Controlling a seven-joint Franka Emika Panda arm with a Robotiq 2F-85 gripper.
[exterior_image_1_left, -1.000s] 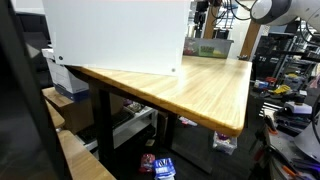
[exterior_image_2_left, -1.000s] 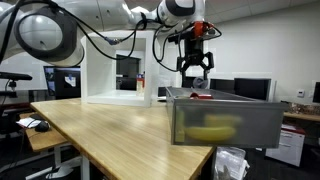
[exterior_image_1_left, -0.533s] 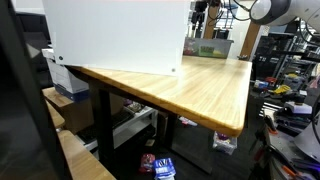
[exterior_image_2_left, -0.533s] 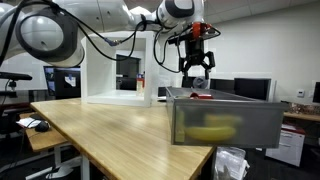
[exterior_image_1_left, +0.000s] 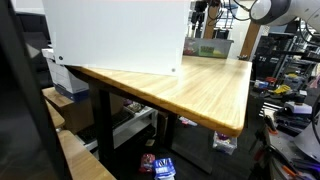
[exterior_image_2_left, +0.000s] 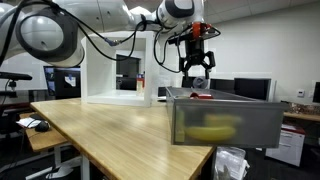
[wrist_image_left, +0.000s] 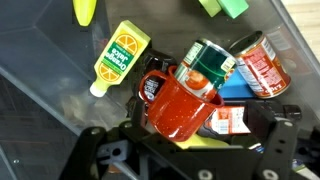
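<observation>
White box (exterior_image_2_left: 112, 66): open-fronted, standing on the wooden table (exterior_image_2_left: 100, 135), leftmost of the lot; in an exterior view only its blank back shows, filling the foreground.
Gripper (exterior_image_2_left: 196, 72): hanging from the arm above the grey bin (exterior_image_2_left: 245, 115), clear of its rim, jaws spread wide and holding nothing. The gap between gripper and rim shows in both exterior views, not in the wrist view.
Grey bin: on the table, well apart from the white box. Through its cloudy wall an exterior view gives only a yellow blur (exterior_image_2_left: 210, 130) and a red edge at the rim.
Contents, wrist view only, left to right: yellow piece (wrist_image_left: 84, 8) at the top edge; orange-juice bottle (wrist_image_left: 118, 55) lying flat; red mug (wrist_image_left: 180, 108) straight beneath the open fingers (wrist_image_left: 95, 150), with a green-labelled can (wrist_image_left: 205, 62) sitting inside it; red-labelled can (wrist_image_left: 262, 66) on its side, just beside that; green block (wrist_image_left: 228, 6) at the top edge
</observation>
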